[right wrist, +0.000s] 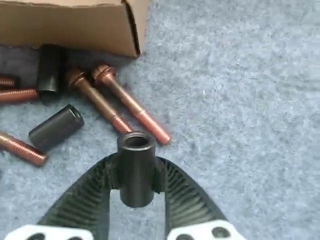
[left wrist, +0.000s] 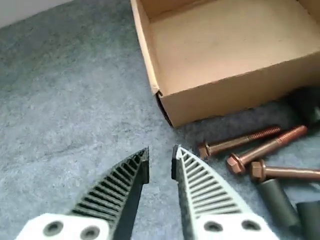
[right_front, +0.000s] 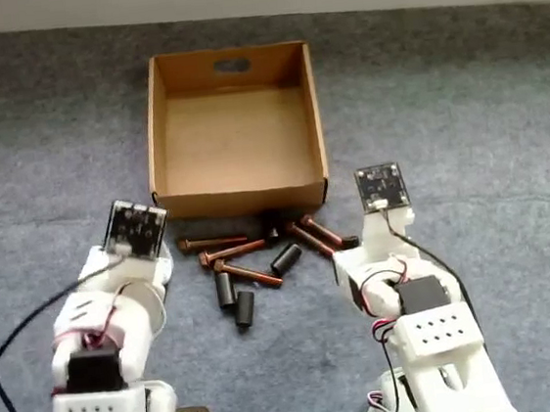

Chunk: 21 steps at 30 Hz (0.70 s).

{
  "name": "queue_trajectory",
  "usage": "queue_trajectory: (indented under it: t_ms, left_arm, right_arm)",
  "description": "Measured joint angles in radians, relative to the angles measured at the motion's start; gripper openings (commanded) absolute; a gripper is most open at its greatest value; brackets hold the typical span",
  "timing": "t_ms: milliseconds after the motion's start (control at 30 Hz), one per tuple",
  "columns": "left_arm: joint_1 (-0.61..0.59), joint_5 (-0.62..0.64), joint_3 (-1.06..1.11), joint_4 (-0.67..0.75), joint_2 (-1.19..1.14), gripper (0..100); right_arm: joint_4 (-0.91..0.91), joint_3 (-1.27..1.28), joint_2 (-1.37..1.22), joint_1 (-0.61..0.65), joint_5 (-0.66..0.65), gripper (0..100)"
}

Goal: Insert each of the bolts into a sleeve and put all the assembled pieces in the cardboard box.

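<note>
Right wrist view: right gripper (right wrist: 136,164) clenched on a black sleeve (right wrist: 136,172), mostly hidden beneath that arm from above; left gripper (left wrist: 160,159) parted and empty by the cardboard box (left wrist: 225,92) near-left corner.

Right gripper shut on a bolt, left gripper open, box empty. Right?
No. The right gripper is shut on a black sleeve, not a bolt; the right wrist view shows it. The left gripper is open and the cardboard box empty, as stated.
</note>
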<state>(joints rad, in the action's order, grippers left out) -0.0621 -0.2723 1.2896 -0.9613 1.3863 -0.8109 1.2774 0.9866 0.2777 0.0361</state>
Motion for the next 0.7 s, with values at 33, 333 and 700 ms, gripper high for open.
queue_trajectory:
  t_ms: [33,333,700]
  left_arm:
    - [0.020,0.028,-0.051,-0.003,-0.086,11]
    - [0.281,0.537,-0.460,-0.081,-0.850,11]
    - [0.379,0.773,-0.534,-0.104,-1.088,11]
  right_arm:
    - [0.002,0.012,0.009,-0.003,0.000,0.5]
    - [0.002,0.060,0.078,-0.006,0.000,0.5]
    - [0.005,0.064,0.078,-0.006,0.000,0.5]
